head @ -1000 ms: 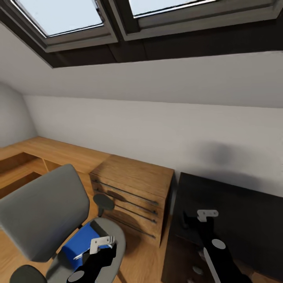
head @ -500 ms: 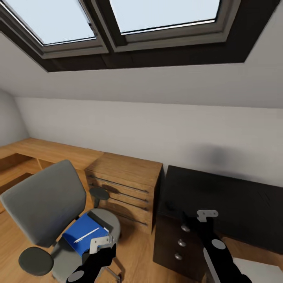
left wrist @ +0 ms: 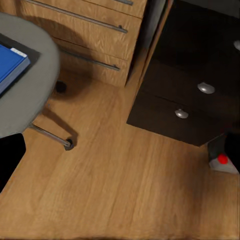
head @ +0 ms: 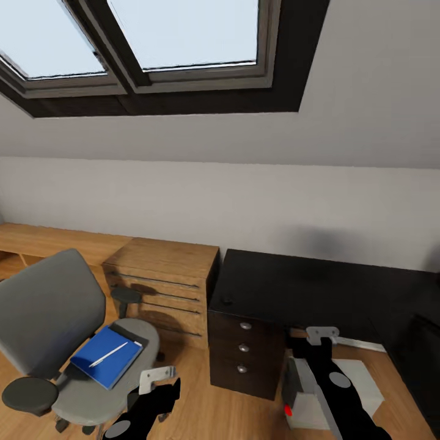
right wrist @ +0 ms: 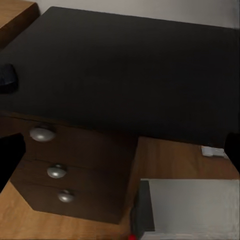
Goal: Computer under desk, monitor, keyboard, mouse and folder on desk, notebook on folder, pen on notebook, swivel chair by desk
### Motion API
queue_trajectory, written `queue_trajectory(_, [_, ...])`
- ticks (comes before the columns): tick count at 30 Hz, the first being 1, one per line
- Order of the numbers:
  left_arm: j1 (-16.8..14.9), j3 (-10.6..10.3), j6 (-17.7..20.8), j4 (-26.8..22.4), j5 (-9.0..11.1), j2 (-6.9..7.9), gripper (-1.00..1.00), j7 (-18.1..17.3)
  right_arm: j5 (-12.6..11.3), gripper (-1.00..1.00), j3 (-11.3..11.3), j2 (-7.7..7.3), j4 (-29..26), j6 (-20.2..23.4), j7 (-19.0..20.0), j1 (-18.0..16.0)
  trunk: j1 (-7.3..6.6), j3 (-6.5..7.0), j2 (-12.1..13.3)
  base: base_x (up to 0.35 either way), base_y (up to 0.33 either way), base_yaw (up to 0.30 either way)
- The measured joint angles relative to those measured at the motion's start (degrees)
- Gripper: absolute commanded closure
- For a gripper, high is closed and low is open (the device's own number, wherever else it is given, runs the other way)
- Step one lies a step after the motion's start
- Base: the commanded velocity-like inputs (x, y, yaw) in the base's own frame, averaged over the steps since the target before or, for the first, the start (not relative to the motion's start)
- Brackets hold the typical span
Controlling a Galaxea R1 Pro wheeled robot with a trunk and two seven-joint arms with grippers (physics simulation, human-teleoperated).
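Note:
The grey swivel chair (head: 46, 318) stands at the left. On its seat lies a flat blue cover (head: 105, 357), folder or notebook I cannot tell, with a darker layer under its far edge and a white pen (head: 109, 354) on top. The black desk (head: 318, 284) with three drawers fills the right. A small dark mouse (head: 227, 300) rests near its left front corner. Under the desk sits the pale grey computer (head: 318, 391) with a red light. My left gripper (head: 160, 384) hangs open over the floor beside the chair. My right gripper (head: 318, 345) is open above the computer.
A wooden chest of drawers (head: 162, 281) stands between chair and desk, against the white wall. A low wooden shelf (head: 36, 238) runs off to the left. Skylights are overhead. Bare wooden floor (left wrist: 120, 180) lies between the chair's base and the desk drawers (left wrist: 195, 100).
The whole picture has slid left, so the camera has turned right. More of the desk, its drawers and the computer have come into sight. Both arms sit where they were in the picture.

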Motion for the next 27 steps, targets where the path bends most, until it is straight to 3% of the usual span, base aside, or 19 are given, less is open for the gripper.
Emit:
queue_trajectory(22, [0.0,0.1,-0.1,0.0,0.0,0.08,-1.00,0.0,0.0,-1.00,0.0,0.00,0.0,0.0,0.0,0.0,-4.84,4.76,8.9,-0.343,-0.015,-0.270])
queue_trajectory(27, [0.0,0.0,-0.1,0.0,0.0,0.09,-1.00,0.0,0.1,-1.00,-0.1,0.00,0.1,-0.1,0.0,0.0,-5.94,5.73,10.9,-0.345,-0.059,-0.139])
